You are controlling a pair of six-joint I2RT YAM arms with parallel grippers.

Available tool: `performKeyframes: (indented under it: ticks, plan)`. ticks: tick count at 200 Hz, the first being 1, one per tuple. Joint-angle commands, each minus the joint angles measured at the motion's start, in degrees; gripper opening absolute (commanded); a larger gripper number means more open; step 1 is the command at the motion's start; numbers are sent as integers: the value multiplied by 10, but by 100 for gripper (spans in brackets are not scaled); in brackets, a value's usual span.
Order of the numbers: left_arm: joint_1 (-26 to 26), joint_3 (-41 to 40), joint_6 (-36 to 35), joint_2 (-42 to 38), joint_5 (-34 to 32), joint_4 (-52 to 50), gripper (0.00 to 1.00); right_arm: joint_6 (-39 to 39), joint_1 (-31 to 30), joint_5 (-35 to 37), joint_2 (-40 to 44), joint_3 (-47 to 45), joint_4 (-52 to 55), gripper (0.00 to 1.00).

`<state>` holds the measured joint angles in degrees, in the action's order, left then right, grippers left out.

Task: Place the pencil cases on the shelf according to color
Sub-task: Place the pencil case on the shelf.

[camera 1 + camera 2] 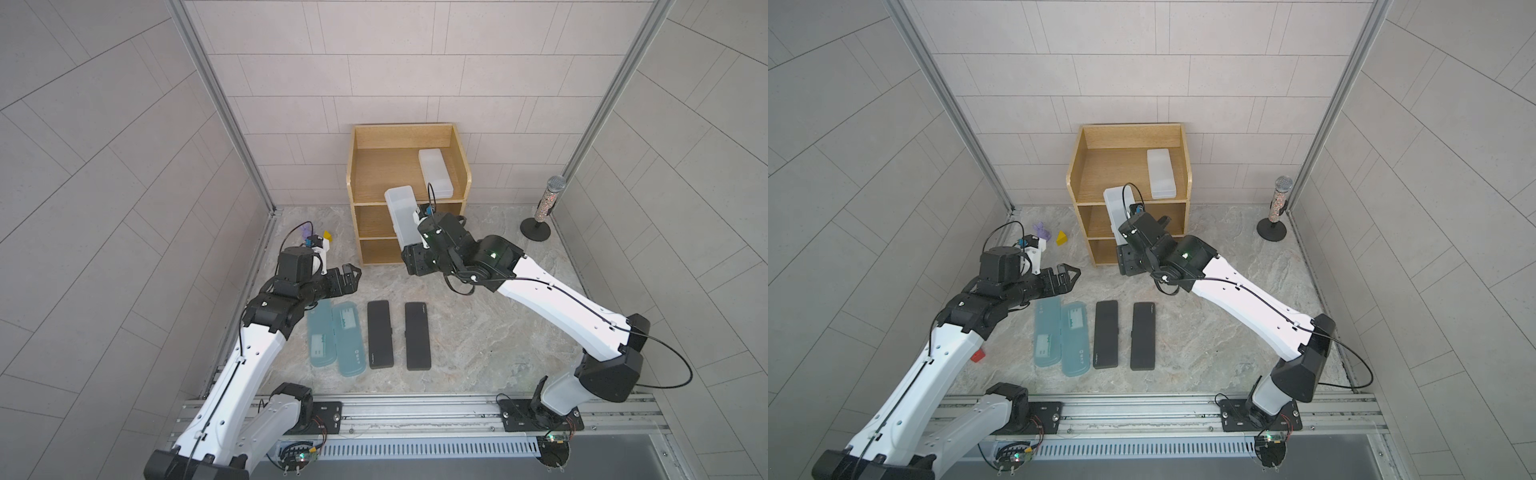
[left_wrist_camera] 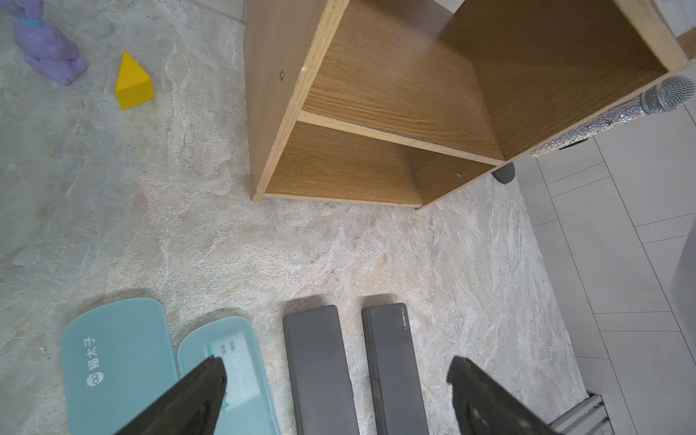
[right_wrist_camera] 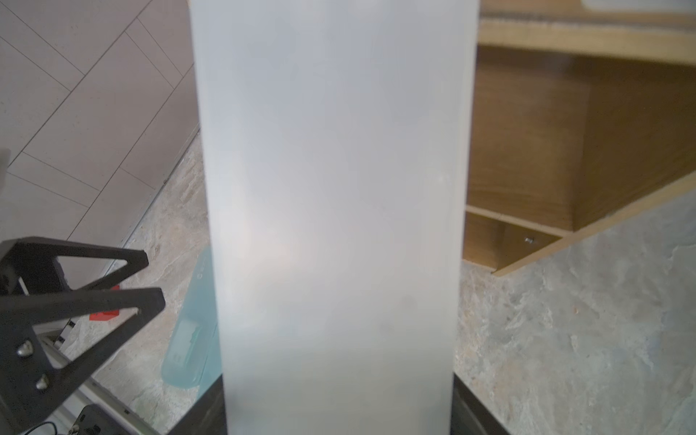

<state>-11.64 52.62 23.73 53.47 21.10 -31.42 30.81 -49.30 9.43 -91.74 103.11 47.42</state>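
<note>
So, the desk (image 1: 478, 332) has the shelf (image 1: 353, 166) at its back, one white case (image 1: 435, 172) lying flat on the top tier. The right pincer (image 3: 339, 422) is clamped on the end of the second white case (image 1: 401, 216), tilted up at the shelf front, probably so it lands beside its twin. Two teal cases (image 1: 347, 340) and two black cases (image 1: 379, 334) lie in a row; the left pincer (image 2: 337, 371) hangs above, spread, empty.
</note>
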Motion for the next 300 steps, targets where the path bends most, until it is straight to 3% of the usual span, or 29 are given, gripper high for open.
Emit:
performKeyframes:
  ticks: [1,61,129,168,201,244,300]
  plan:
    - [4,-19,12,2,28,39,100,-19,18,20,-33,49,-13,47]
    - [6,-20,-7,7,40,23,100,-24,41,-12,-153,209,-30,49]
    - [7,-43,25,-1,69,46,100,-39,72,-11,-265,393,13,50]
    - [7,-64,65,2,112,93,100,-29,93,-15,-285,401,6,53]
    - [9,-52,45,7,100,69,100,-25,104,-26,-304,420,3,55]
    - [13,-66,66,11,144,100,100,-21,110,-27,-321,429,-1,61]
    - [15,-62,55,10,138,88,100,-16,119,-13,-318,432,-3,85]
